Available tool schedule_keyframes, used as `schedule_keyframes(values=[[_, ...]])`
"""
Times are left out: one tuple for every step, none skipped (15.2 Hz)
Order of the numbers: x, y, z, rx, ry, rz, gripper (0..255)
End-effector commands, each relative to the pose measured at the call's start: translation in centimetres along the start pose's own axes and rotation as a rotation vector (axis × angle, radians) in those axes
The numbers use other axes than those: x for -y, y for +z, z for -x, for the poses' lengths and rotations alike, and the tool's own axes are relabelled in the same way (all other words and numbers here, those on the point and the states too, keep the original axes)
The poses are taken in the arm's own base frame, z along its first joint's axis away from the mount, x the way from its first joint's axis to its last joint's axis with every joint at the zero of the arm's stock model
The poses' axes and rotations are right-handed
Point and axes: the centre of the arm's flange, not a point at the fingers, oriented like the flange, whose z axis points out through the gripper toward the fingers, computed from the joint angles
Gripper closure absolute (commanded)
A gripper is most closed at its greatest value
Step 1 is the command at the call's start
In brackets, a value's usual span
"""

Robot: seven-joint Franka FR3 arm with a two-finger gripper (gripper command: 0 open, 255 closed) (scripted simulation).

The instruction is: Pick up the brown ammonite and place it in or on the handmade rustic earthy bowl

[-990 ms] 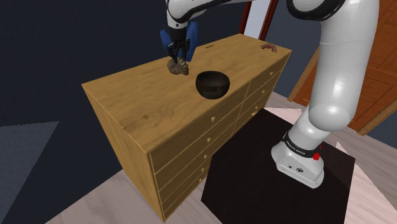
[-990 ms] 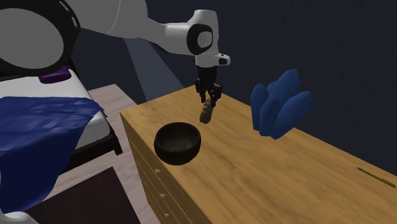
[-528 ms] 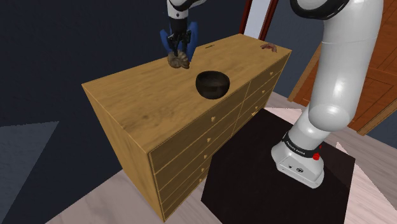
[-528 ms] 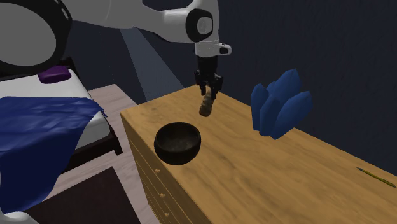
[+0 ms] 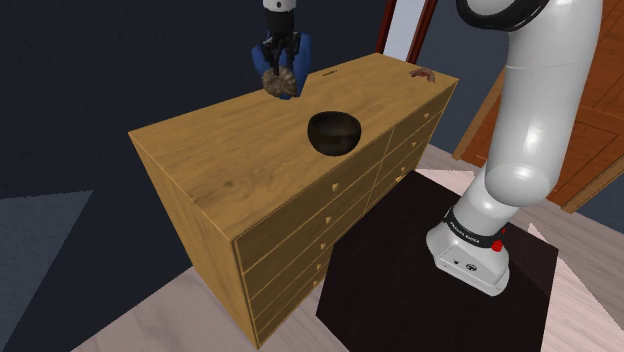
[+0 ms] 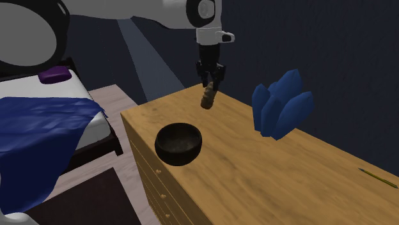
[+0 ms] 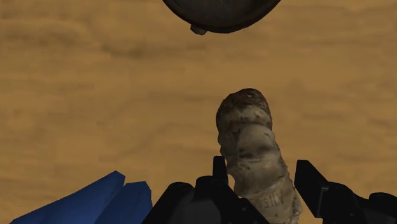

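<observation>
Gripper (image 5: pixel 279 70): it is being shown at the upper centre of the shoulder view, pointing straight down from the white arm. Its two black fingers are being pressed against the sides of the brown ammonite (image 5: pixel 279 84), so the shell is being grasped. In the wrist view the ribbed, tan and brown ammonite (image 7: pixel 251 137) is being clasped edge-on in the gripper (image 7: pixel 261 168), with most of its coil projecting beyond the fingertips.

Ammonite position: it is being held above the top of the wooden dresser (image 5: pixel 225 160), apart from the surface. In the second exterior view the ammonite (image 6: pixel 207 98) is being seen hanging under the gripper (image 6: pixel 209 84) at the upper centre of the frame.

Bowl (image 5: pixel 334 142): the dark round bowl is being shown upright on the dresser top, right of centre in the shoulder view and lower than the gripper in the frame. In the second exterior view the bowl (image 6: pixel 178 146) is being seen left of centre, below and to the left of the shell, well apart from it.

Blue crystal shape (image 6: pixel 280 108): it is being shown standing on the dresser (image 6: pixel 268 176), right of the gripper in the frame.
</observation>
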Motion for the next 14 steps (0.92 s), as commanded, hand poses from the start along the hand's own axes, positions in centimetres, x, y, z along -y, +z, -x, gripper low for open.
schedule_keyframes(values=[[-0.1, -1.1, 0.0, 0.0, 0.0, 0.0, 255], [-0.1, -1.6, 0.0, 0.0, 0.0, 0.0, 255], [-0.2, -2.2, 0.0, 0.0, 0.0, 0.0, 255], [-0.2, -2.7, 0.0, 0.0, 0.0, 0.0, 255], [-0.2, -3.2, 0.0, 0.0, 0.0, 0.0, 255], [-0.3, -3.7, 0.0, 0.0, 0.0, 0.0, 255], [-0.3, -3.8, 0.0, 0.0, 0.0, 0.0, 255], [-0.6, -4.1, 1.3, 0.0, 0.0, 0.0, 255], [-0.9, -4.3, 2.5, 0.0, 0.0, 0.0, 255], [-1.2, -4.5, 3.8, 0.0, 0.0, 0.0, 255], [-1.5, -4.7, 5.1, 0.0, 0.0, 0.0, 255], [-1.8, -5.0, 6.3, 0.0, 0.0, 0.0, 255], [-2.1, -5.2, 7.6, 0.0, 0.0, 0.0, 255], [-2.4, -5.4, 8.9, 0.0, 0.0, 0.0, 255]])
